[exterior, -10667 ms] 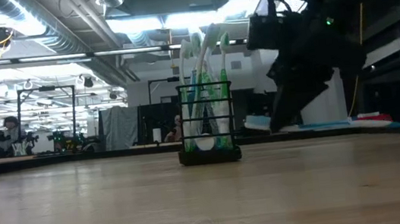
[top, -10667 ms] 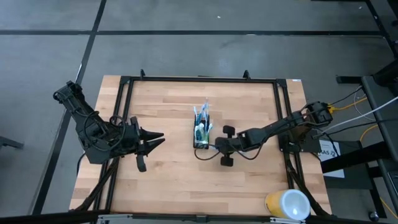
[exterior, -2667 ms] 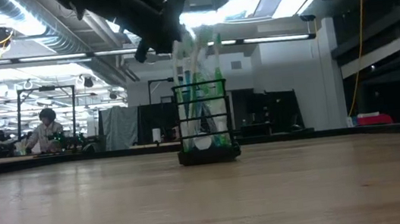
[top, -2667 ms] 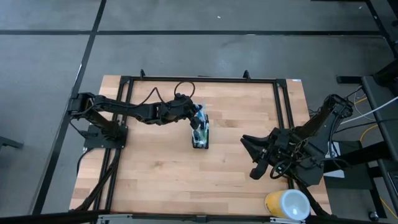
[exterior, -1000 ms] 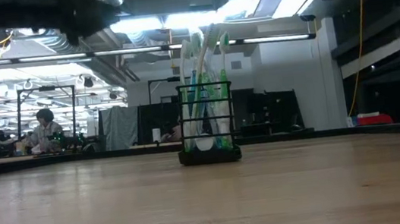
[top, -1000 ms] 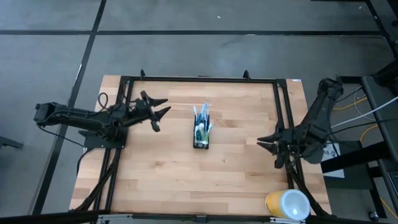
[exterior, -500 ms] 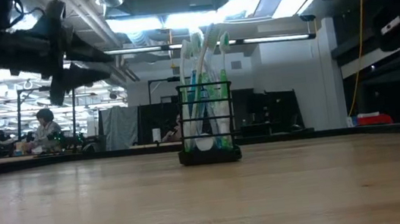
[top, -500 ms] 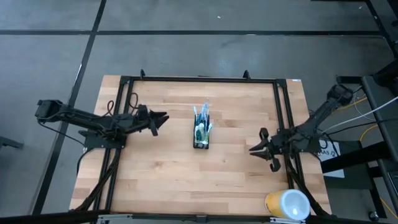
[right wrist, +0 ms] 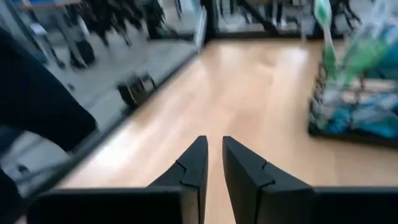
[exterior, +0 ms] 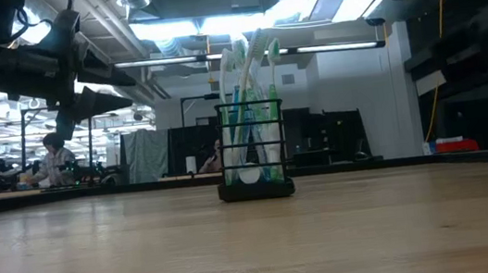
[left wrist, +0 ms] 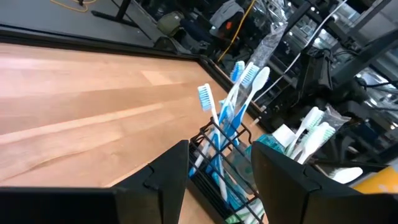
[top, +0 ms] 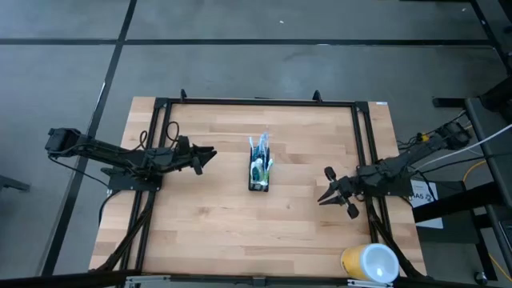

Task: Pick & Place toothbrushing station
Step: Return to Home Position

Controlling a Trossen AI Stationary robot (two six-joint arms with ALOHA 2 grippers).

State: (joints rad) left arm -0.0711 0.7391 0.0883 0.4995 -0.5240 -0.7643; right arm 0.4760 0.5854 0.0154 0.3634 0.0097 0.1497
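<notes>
Small black rectangular mesh holder [top: 258, 170] upright near the middle of the pale wooden plank surface [top: 216, 224]; slim blue-white toothbrushes [left wrist: 239, 70] and green-white toothbrushes [exterior: 272, 82] stand in it, heads above the rim. Left gripper [top: 205, 158] off the holder's left side, raised above the surface and pointing toward it, fingers parted with a clear gap, nothing held; right gripper [top: 323, 197] well apart on the holder's right near the surface's edge, fingers drawn almost together, nothing held. Large yellow-and-white round cup [top: 370, 262] at a right-hand corner of the surface.
</notes>
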